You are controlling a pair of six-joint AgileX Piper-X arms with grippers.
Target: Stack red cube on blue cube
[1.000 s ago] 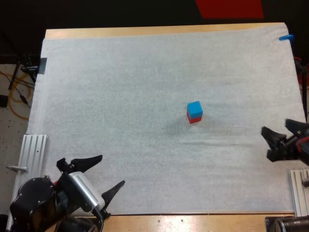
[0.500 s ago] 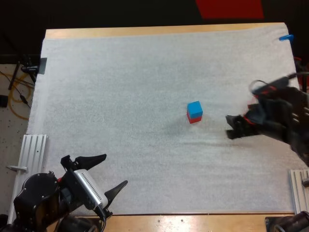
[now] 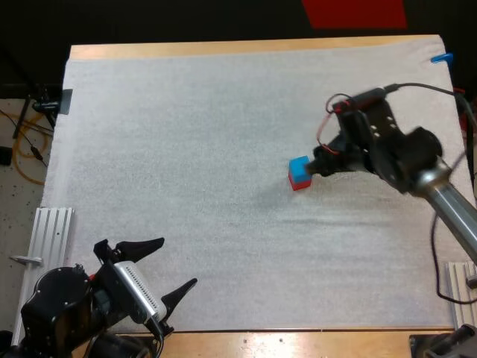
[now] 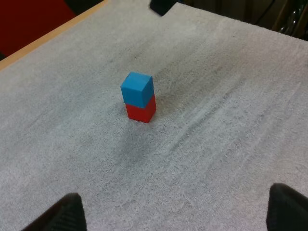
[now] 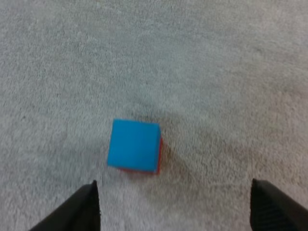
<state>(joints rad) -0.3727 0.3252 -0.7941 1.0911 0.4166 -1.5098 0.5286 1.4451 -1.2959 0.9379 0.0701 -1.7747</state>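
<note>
The blue cube (image 3: pixel 300 168) sits on top of the red cube (image 3: pixel 299 183) right of the mat's middle. In the left wrist view the blue cube (image 4: pixel 137 89) rests squarely on the red cube (image 4: pixel 141 109). My right gripper (image 3: pixel 317 165) hovers just right of the stack, open. From its wrist, the blue cube (image 5: pixel 134 145) lies ahead of the wide-apart fingers (image 5: pixel 86 207), with a sliver of the red cube (image 5: pixel 160 153) at its edge. My left gripper (image 3: pixel 175 262) stands open near the mat's front left, far from the cubes.
The white mat (image 3: pixel 186 149) spreads bare around the stack. Metal rails lie at the front left (image 3: pixel 48 239) and front right (image 3: pixel 463 294) of the table.
My right arm has swung in from the right edge, down and leftward, to the cube stack. The left arm shifted only slightly at first. The cubes have not moved.
</note>
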